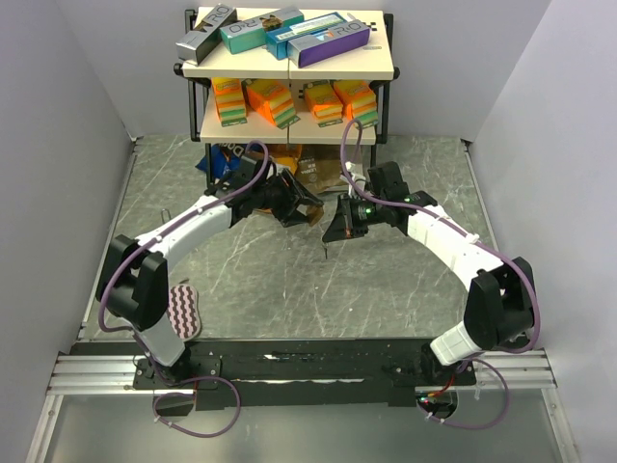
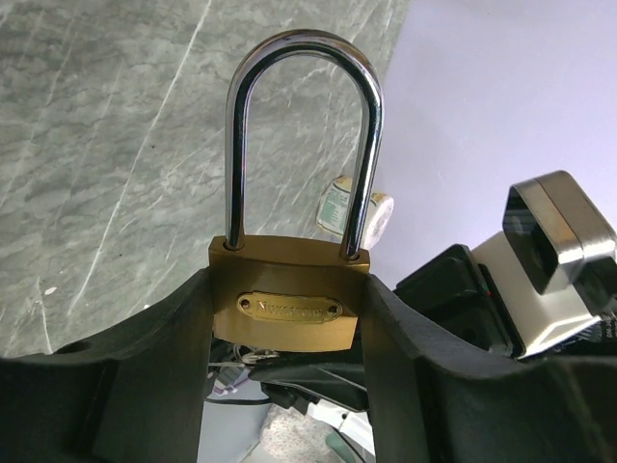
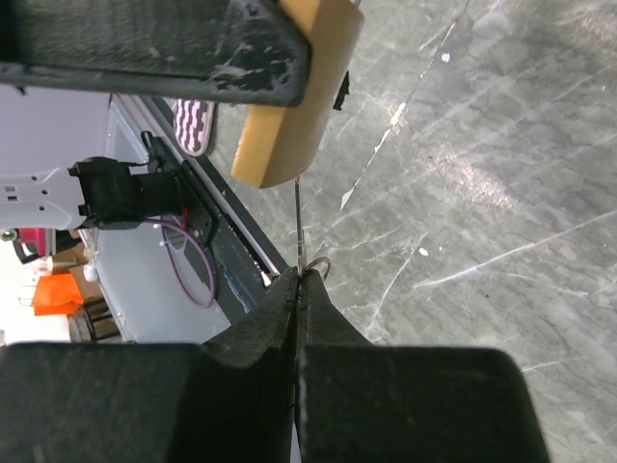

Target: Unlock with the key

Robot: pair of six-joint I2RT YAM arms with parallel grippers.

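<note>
A brass padlock (image 2: 289, 309) with a tall steel shackle (image 2: 304, 43) sits upright between the black fingers of my left gripper (image 2: 289, 289), which is shut on its body; the shackle is seated in the body. In the top view the left gripper (image 1: 307, 207) and the right gripper (image 1: 337, 227) meet above the table's middle. My right gripper (image 3: 301, 280) is shut on a thin key (image 3: 300, 227), seen edge-on. The key's blade points up at the padlock's (image 3: 294, 96) underside and its tip reaches it. Whether the tip is inside the keyhole I cannot tell.
A two-level shelf (image 1: 289, 72) with boxes and sponges stands at the back, with bags (image 1: 289, 159) on the table below it. A pink wavy-patterned pad (image 1: 183, 309) lies near the left arm's base. A black rail (image 1: 299, 362) runs along the near edge. A small white roll (image 2: 352, 207) lies on the table.
</note>
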